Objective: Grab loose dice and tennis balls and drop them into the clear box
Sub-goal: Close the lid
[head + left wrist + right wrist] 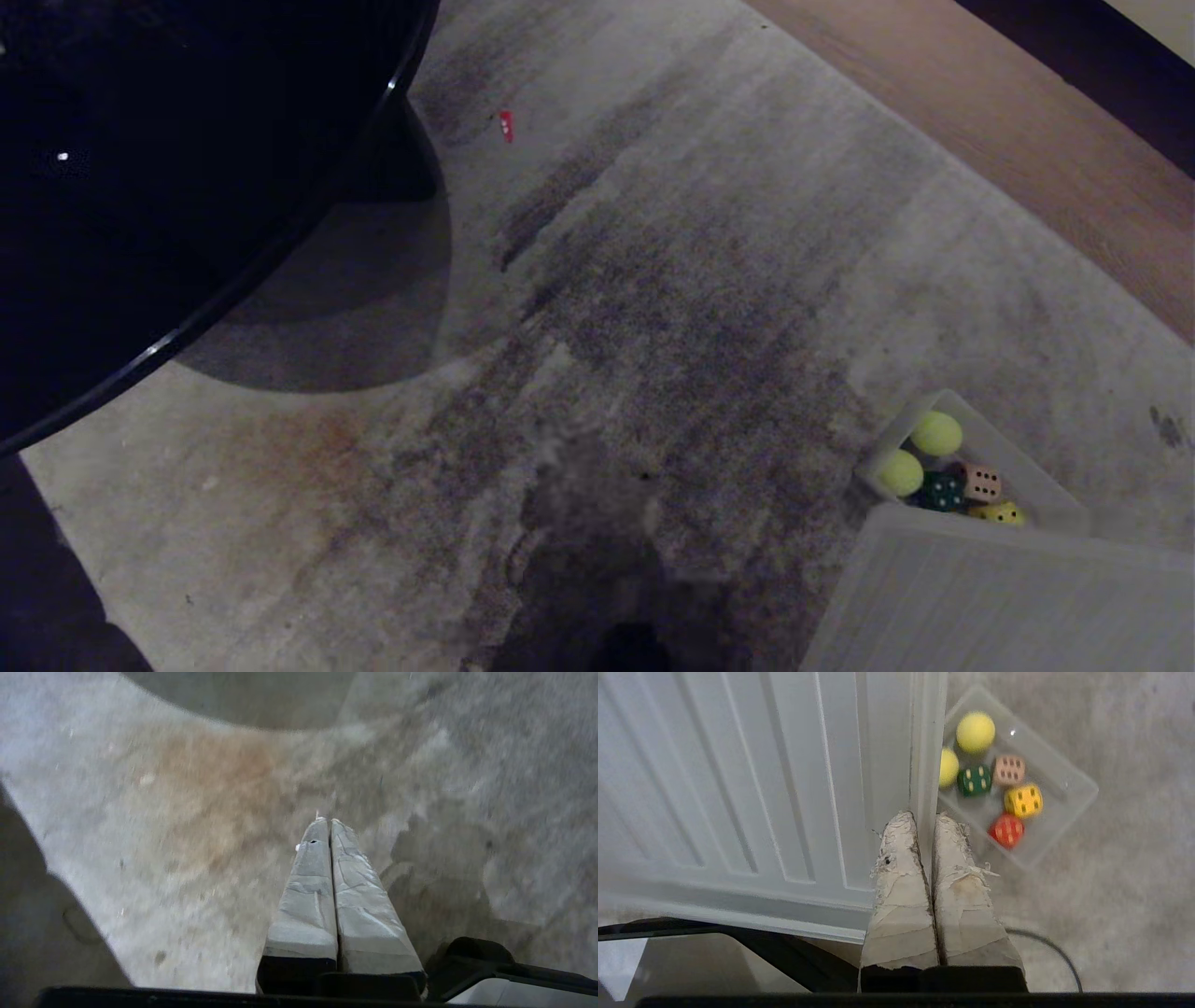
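1. The clear box (1046, 485) sits on the grey carpet (653, 280) at the lower right of the head view, its near part hidden there behind the ribbed translucent lid (1008, 607).
2. Both tennis balls are inside the box: one tennis ball (936, 433) lies toward the far wall, the other tennis ball (901, 473) just beside it, nearer the lid's edge.
3. All four dice are in the box too. In the right wrist view the dark green die (974, 780) lies next to the beige die (1009, 770), the yellow die (1023, 801) is close to those two, and the red die (1006, 830) lies just beside the yellow one.
4. The right end effector (924, 819) hangs above the lid's long edge, its two taped fingers closed on that edge, holding the lid.
5. The left end effector (328, 822) hangs over a bare, brown-stained patch of carpet, its fingers closed tight and empty.
6. Neither arm shows in the head view.
7. A black round worktop (140, 187) fills the upper left of the head view, casting a curved shadow on the carpet.
8. A strip of wooden floor (1027, 131) borders the carpet at the upper right.
9. A small red scrap (506, 125) lies on the carpet near the worktop's base.
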Robot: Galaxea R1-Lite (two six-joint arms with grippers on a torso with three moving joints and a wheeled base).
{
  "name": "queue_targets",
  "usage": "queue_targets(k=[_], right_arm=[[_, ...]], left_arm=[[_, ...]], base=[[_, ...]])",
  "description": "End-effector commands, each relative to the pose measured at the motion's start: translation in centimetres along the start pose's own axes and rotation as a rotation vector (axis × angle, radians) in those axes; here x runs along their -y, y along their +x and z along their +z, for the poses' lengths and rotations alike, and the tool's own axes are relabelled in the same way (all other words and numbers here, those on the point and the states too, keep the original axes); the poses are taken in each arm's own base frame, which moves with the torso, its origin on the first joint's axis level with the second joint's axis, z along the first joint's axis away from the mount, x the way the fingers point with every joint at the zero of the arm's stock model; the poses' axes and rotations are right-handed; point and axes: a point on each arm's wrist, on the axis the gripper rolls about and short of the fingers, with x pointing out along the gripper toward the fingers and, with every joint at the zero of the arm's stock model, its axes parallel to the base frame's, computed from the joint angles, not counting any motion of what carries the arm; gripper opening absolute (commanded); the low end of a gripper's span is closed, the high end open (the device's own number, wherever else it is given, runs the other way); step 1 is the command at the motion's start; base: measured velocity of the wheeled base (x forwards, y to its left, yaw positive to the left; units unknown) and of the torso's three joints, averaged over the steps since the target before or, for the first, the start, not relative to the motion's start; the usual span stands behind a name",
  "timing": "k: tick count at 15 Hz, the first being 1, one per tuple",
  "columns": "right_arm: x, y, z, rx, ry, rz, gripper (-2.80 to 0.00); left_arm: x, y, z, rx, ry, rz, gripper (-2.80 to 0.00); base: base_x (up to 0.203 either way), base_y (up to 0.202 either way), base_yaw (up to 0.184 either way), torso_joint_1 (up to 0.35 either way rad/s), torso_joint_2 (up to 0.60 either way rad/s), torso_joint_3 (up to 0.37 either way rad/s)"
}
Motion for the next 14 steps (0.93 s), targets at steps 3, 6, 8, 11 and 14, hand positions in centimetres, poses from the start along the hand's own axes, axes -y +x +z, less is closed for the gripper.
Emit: queue_targets(k=[3, 6, 8, 11, 14], right_arm=[[0.0, 0.02, 0.01, -0.003, 0.0, 0.0, -2.8], [0.0, 0.02, 0.01, -0.003, 0.0, 0.0, -2.8], [0.0, 0.02, 0.01, -0.003, 0.002, 0.0, -2.8], [0.0, 0.02, 0.01, -0.003, 0.002, 0.0, -2.8], [0.0, 0.02, 0.01, -0.003, 0.002, -0.001, -2.8]], left_arm=[[0.0, 0.02, -0.03, -0.002, -0.001, 0.001, -2.8], [0.0, 0.02, -0.03, -0.002, -0.001, 0.001, -2.8], [0.0, 0.02, -0.03, -0.002, -0.001, 0.002, -2.8], [0.0, 0.02, -0.03, -0.002, -0.001, 0.001, -2.8], [0.0, 0.02, -0.03, -0.002, -0.001, 0.001, -2.8]], base=[[-0.184, 0.0, -0.001, 0.003, 0.0, 0.003], [-0.184, 0.0, 0.001, 0.006, 0.0, 0.0], [-0.094, 0.0, 0.001, 0.002, 0.0, 0.008], [0.0, 0.0, 0.0, 0.0, 0.0, 0.0], [-0.001, 0.001, -0.048, 0.003, 0.0, 0.004]])
